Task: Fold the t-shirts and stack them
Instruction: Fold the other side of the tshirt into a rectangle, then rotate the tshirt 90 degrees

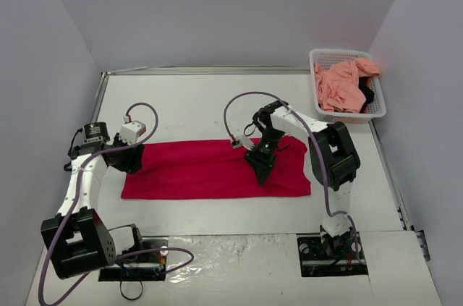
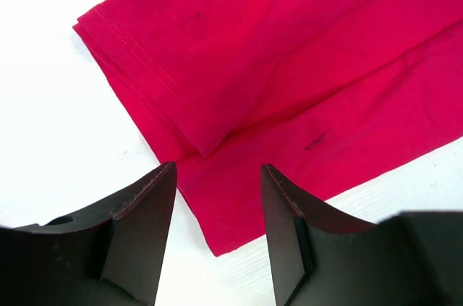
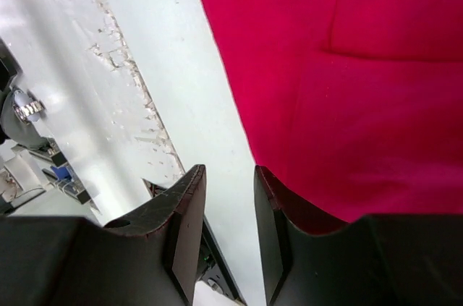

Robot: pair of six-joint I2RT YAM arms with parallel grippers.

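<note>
A crimson red t-shirt (image 1: pixel 195 172) lies flat on the white table as a long folded strip. My left gripper (image 1: pixel 136 158) stands open at its left end. In the left wrist view the shirt's hemmed corner (image 2: pixel 210 234) lies on the table under the gap of the gripper (image 2: pixel 217 168), and nothing is pinched. My right gripper (image 1: pixel 262 168) hovers over the strip's near edge, right of centre. In the right wrist view it (image 3: pixel 228 170) is open a little, with bare table showing through the gap and the red cloth (image 3: pixel 347 67) beside the right finger. A salmon pink t-shirt (image 1: pixel 341 85) lies crumpled in the basket.
The white lattice basket (image 1: pixel 340 51) stands at the back right corner with a bit of black garment (image 1: pixel 367 96) under the pink shirt. Grey walls close in the table (image 1: pixel 202 103) on both sides and behind. The arm bases sit at the near edge.
</note>
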